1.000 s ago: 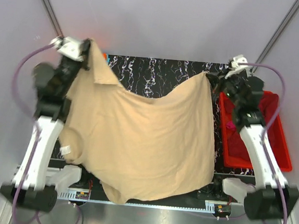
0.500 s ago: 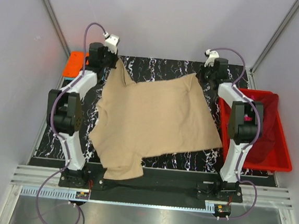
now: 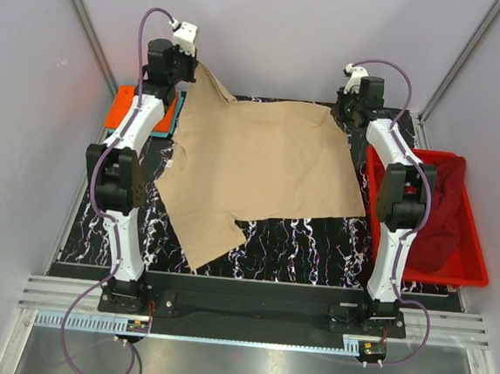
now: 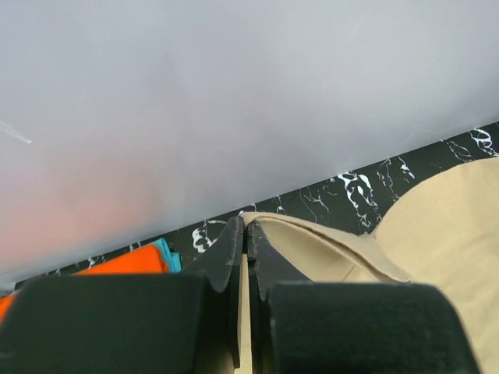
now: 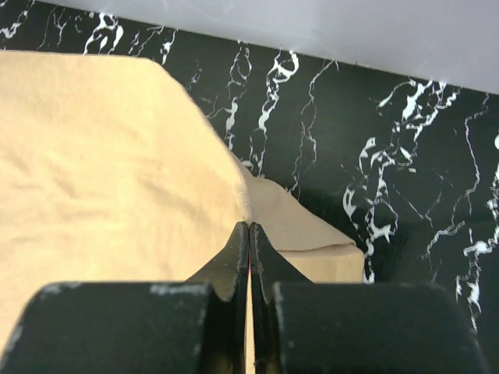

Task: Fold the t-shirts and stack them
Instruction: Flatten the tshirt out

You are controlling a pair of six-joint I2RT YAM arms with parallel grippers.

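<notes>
A large tan t-shirt lies spread over the black marbled table, one sleeve trailing toward the near left. My left gripper is shut on its far-left corner, lifted well off the table; tan cloth runs between the jaws of the left gripper. My right gripper is shut on the far-right corner, low over the table, with the hem pinched at the tips of the right gripper. An orange t-shirt over a light blue one lies folded at the far left. A maroon t-shirt sits in the bin.
A red plastic bin stands at the right edge of the table. The folded orange stack sits close beside my left arm. Grey walls close in at the back and both sides.
Both arms have stretched out toward the far edge, carrying the tan t-shirt from hanging high above the table down to lying spread across it.
</notes>
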